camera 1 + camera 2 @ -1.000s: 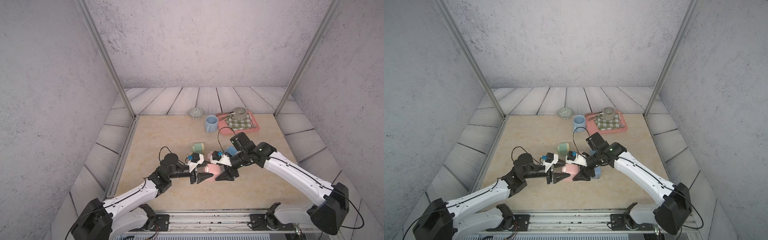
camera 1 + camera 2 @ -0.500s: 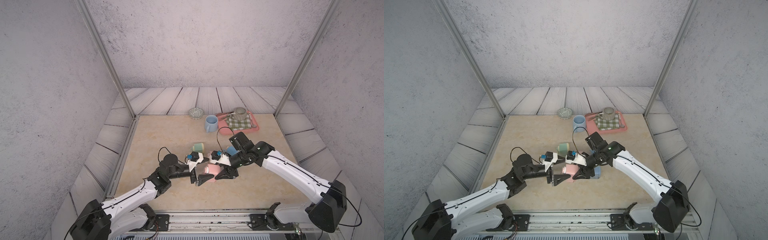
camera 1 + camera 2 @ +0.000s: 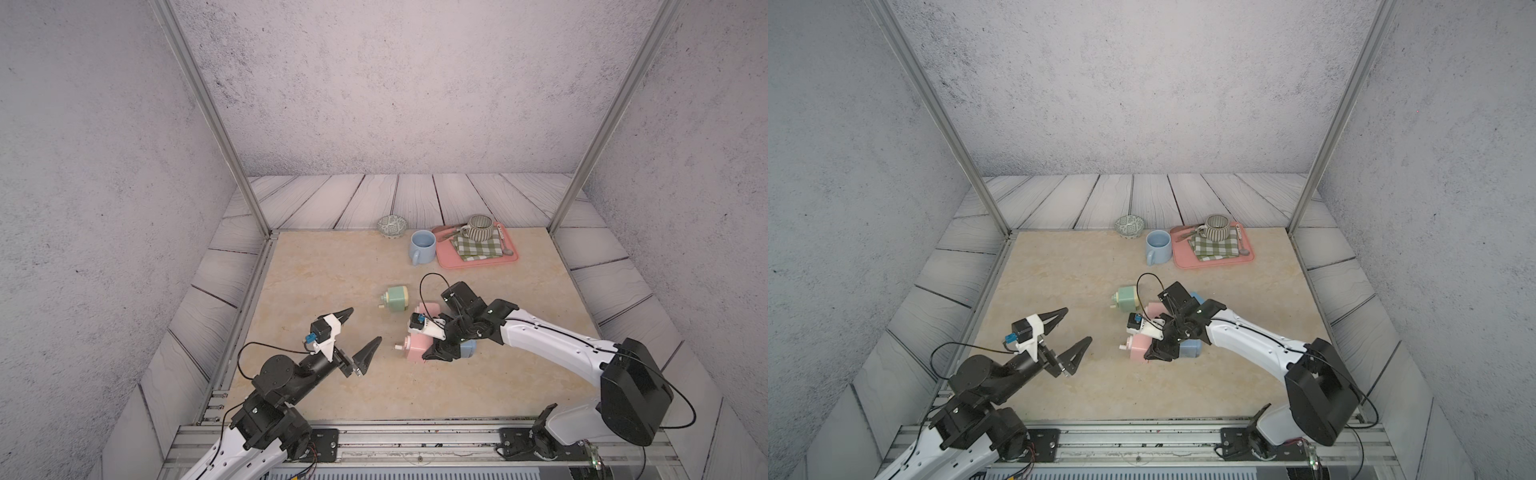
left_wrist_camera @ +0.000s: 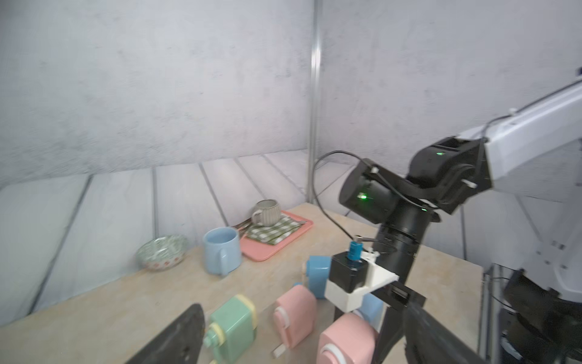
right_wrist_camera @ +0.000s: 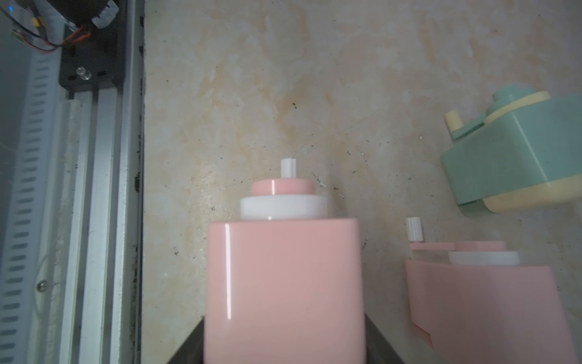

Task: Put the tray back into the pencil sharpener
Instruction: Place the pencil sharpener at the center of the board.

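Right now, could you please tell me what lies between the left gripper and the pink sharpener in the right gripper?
Only bare tabletop: both top views show nothing between the open left gripper and the pink sharpener held by the right gripper.

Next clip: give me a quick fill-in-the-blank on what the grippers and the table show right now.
The right gripper is closed on a ____ pencil sharpener.
The left gripper is ____ and holds nothing.
The mug standing on the bare table, off the serving tray, is ____.
Missing words: pink; open; blue.
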Motion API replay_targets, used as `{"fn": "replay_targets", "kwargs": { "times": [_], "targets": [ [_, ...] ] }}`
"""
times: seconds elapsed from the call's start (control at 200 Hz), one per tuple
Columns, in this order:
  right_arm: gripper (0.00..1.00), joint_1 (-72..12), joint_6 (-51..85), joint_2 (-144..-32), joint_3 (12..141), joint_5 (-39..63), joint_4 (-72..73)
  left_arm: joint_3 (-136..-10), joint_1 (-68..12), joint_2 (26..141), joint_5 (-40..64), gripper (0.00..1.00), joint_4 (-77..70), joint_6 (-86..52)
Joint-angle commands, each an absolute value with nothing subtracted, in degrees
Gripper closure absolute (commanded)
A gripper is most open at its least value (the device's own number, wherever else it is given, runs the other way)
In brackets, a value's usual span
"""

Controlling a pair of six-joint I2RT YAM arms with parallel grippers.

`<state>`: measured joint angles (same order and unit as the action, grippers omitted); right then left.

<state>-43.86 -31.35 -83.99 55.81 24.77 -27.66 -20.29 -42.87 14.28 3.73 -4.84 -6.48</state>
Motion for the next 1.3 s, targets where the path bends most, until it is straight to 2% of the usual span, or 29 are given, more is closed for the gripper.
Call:
{"fn": "replay_targets", "kwargs": {
  "times": [0.0, 0.145, 0.505, 0.716, 0.951, 1.106, 1.241, 1.296],
  "targets": [
    [0.77, -45.2, -27.7, -86.3, 56.4, 20.0, -21.5, -20.5, -42.7, 13.4, -11.5, 0.01, 6.2, -9.9],
    [0.75, -45.3, -27.5, -89.5, 57.6, 20.1, -22.4, -19.5, -42.8, 14.6, -14.6, 0.01, 4.8, -12.4],
    [0.59, -45.3, -30.0, -93.5, 58.7, 19.2, -25.7, -19.6, -42.8, 19.8, -16.8, 0.01, 1.7, -10.0],
    [0.25, -45.3, -30.1, -92.8, 58.7, 18.8, -24.7, -19.5, -42.7, 21.9, -21.4, 0.01, 1.0, -8.2],
    [0.00, -45.1, -29.9, -88.2, 62.6, 20.0, -28.3, -20.0, -42.6, 26.3, -26.1, 0.01, -1.4, -6.1],
    [0.01, -41.5, -18.4, -74.4, 62.0, 14.1, -26.0, -24.0, -38.6, 37.8, -32.8, 0.01, 1.4, -3.0],
    [0.01, -30.5, -4.5, -63.2, 52.9, 0.4, -18.4, -27.2, -28.3, 49.8, -31.2, 0.01, -2.3, -1.8],
    [0.01, -26.4, -1.7, -59.9, 47.6, -5.7, -12.8, -28.3, -25.2, 53.8, -35.1, 0.01, -3.8, -2.0]
  ]
}}
